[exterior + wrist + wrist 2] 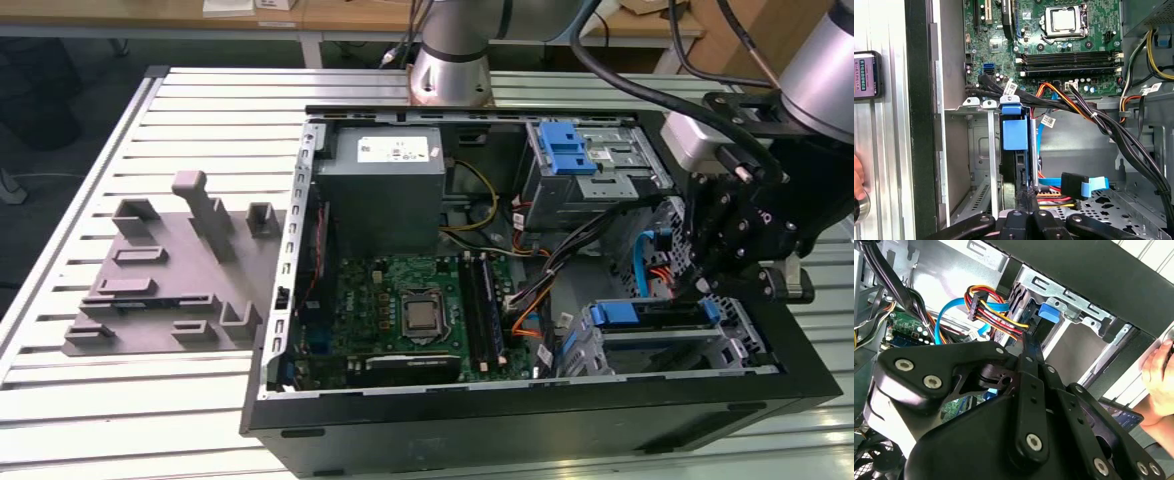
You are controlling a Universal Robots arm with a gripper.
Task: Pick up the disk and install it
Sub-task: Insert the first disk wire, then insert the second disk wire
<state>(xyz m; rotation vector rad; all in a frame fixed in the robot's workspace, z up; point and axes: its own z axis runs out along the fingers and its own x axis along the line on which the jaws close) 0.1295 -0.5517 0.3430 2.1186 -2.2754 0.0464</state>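
One disk (1016,145) is seated edge-on in the drive cage (979,165); gripper (1030,196) fingers are closed on nothing at one end of it.

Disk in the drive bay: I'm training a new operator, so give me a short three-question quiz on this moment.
1. True or false: the disk stands inside the drive cage of the case.
2. The disk's carrier frame is: A red, B blue, C green.
3. Fill in: the gripper is nearest the ____.
Key: 1 true; 2 B; 3 disk.
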